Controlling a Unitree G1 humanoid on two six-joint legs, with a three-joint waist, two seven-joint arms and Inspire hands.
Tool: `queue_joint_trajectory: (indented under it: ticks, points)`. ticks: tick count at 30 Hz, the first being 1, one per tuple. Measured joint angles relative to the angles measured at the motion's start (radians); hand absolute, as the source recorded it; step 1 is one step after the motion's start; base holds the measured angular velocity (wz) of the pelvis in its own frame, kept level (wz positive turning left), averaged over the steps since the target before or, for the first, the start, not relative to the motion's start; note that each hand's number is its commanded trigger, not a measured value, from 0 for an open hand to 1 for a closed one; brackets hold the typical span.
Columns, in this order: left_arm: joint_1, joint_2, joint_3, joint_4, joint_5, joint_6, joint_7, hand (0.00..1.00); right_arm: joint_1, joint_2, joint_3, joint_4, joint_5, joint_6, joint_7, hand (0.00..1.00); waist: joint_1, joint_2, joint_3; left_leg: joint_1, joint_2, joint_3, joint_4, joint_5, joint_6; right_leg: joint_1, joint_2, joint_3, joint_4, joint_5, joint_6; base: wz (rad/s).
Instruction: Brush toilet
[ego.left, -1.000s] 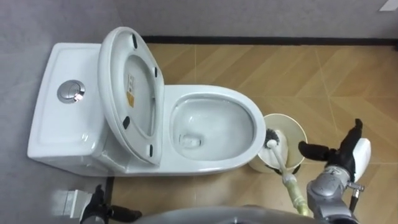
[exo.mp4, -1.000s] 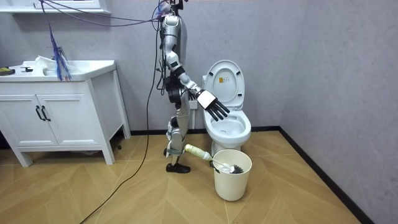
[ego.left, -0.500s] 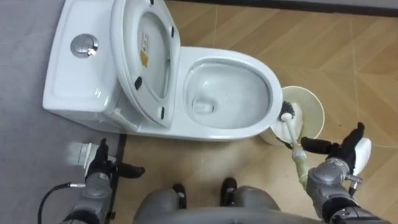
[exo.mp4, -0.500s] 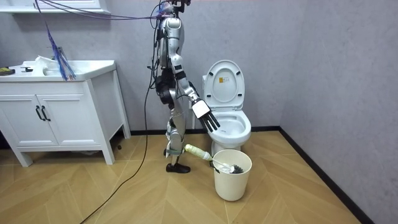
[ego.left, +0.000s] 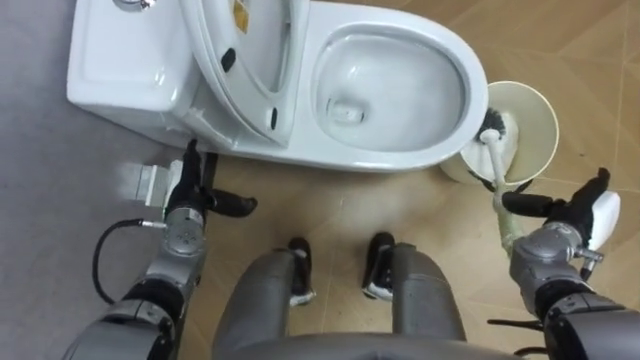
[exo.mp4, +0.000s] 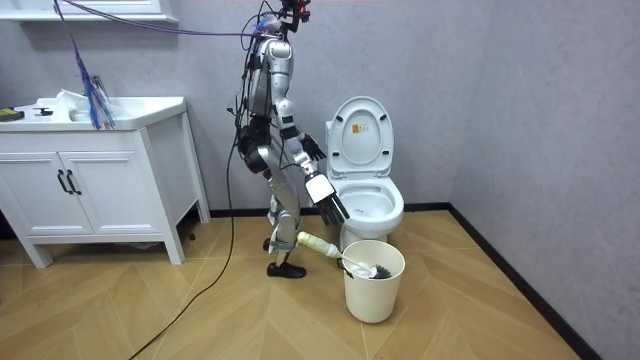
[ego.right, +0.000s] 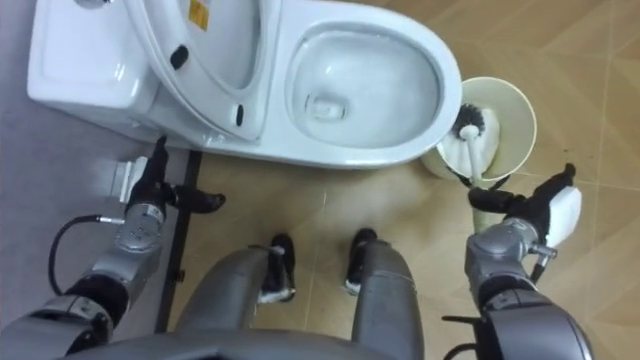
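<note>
- While the brush (ego.left: 497, 168) is leaning in the pail (ego.left: 545, 112) beside the toilet (ego.left: 335, 152), its handle is jutting toward the right hand (ego.left: 566, 214), whose straight fingers are hovering just beside it, gripping nothing.
- The left hand (ego.left: 189, 196) is hanging, fingers spread, near the toilet's base.

Grey walls (exo.mp4: 520, 100), corner at 2 o'clock. Herringbone wood floor (exo.mp4: 200, 320), dark skirting (exo.mp4: 430, 207). White vanity cabinet (exo.mp4: 90, 190) at 9 o'clock, black door handles (exo.mp4: 67, 182).
</note>
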Motion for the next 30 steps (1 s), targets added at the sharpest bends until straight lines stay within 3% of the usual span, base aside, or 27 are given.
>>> queue_joint_trajectory:
  ticks: [3, 7, 13, 16, 22, 30]
  points:
    - [-0.018, 0.005, -0.017, -0.016, 0.000, -0.002, 0.006, 0.00, -0.001, -0.014, 0.008, 0.000, -0.001, 0.001, 0.013, 0.00, 0.000, -0.003, 0.0037, -0.084, 0.002, -0.018, 0.123, -0.049, -0.004, -0.075, -0.003, 0.006, 0.108, -0.043, -0.002, 0.05]
    - [-0.015, 0.014, -0.034, -0.064, -0.022, -0.003, 0.006, 0.00, -0.009, -0.035, 0.015, 0.000, 0.005, 0.015, 0.047, 0.00, 0.003, -0.015, 0.0117, -0.201, 0.004, -0.020, 0.297, -0.116, -0.002, -0.194, -0.034, 0.017, 0.285, -0.109, -0.013, 0.03]
    - [-0.042, 0.017, -0.072, -0.101, -0.038, -0.001, -0.003, 0.00, -0.062, -0.058, 0.077, 0.016, 0.089, 0.043, 0.116, 0.00, 0.000, -0.015, 0.0118, -0.356, 0.002, -0.031, 0.486, -0.168, -0.001, -0.343, -0.056, 0.025, 0.469, -0.166, -0.026, 0.06]
    - [-0.067, 0.019, -0.116, -0.110, -0.038, -0.001, -0.024, 0.00, -0.087, -0.063, 0.088, 0.048, 0.132, 0.050, 0.152, 0.00, 0.000, -0.013, 0.0120, -0.409, 0.003, -0.038, 0.544, -0.180, -0.005, -0.389, -0.060, 0.027, 0.521, -0.178, -0.028, 0.07]
    - [-0.073, 0.024, -0.135, -0.141, -0.044, 0.008, -0.047, 0.00, -0.089, -0.074, 0.117, 0.055, 0.228, 0.056, 0.202, 0.00, -0.001, -0.005, 0.0118, -0.496, 0.002, -0.041, 0.611, -0.187, -0.003, -0.473, -0.072, 0.028, 0.586, -0.188, -0.028, 0.03]
    - [-0.081, 0.035, -0.173, -0.145, -0.135, 0.008, -0.062, 0.00, -0.090, -0.077, 0.146, 0.064, 0.235, 0.073, 0.246, 0.00, 0.001, 0.003, 0.0111, -0.542, 0.000, -0.031, 0.630, -0.189, -0.001, -0.524, -0.090, 0.029, 0.614, -0.194, -0.040, 0.02]
